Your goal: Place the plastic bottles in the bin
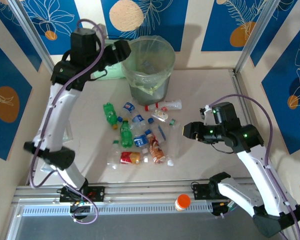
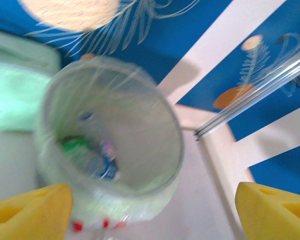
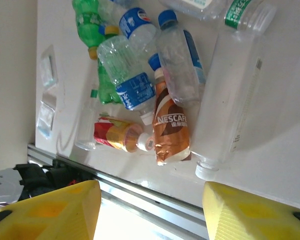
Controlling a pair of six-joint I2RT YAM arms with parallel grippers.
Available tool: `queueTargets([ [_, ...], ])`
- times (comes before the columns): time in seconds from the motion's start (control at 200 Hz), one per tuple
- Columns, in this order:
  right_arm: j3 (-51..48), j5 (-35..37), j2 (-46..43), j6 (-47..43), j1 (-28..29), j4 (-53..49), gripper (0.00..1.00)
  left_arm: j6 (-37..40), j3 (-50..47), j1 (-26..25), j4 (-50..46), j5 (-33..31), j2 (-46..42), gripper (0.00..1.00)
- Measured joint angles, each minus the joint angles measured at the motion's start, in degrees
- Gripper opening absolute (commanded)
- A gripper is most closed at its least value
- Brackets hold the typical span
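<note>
We are holding our left gripper, jaws apart, beside the rim of the round translucent grey-green bin, arm arching high, our right gripper, also apart, hovering just right of the small plastic bottles littering the worktop

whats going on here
Two robot arms are clearing plastic bottles off a table into a bin. The left gripper hangs open and empty at the bin's rim, and a few bottles already lie inside. The right gripper is open and empty too, hovering beside the pile of a dozen or so bottles lying on the table.
</note>
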Motion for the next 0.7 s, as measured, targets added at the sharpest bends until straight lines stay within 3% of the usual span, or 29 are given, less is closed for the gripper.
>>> queueTargets([
  [0.225,0.3,3.5,5.9,-1.8,8.2,-0.5,0.56,-0.9,-21.7,0.1,-6.8,-4.9,-13.8,0.84],
  [0.46,3.4,7.2,13.6,-5.7,15.9,-1.6,0.56,-4.7,-42.9,0.5,-10.3,-3.4,-23.5,0.84],
  [0.7,6.6,11.0,22.1,-8.5,24.3,-2.1,0.56,-7.2,-51.2,0.7,-13.9,-2.1,-27.1,0.85],
])
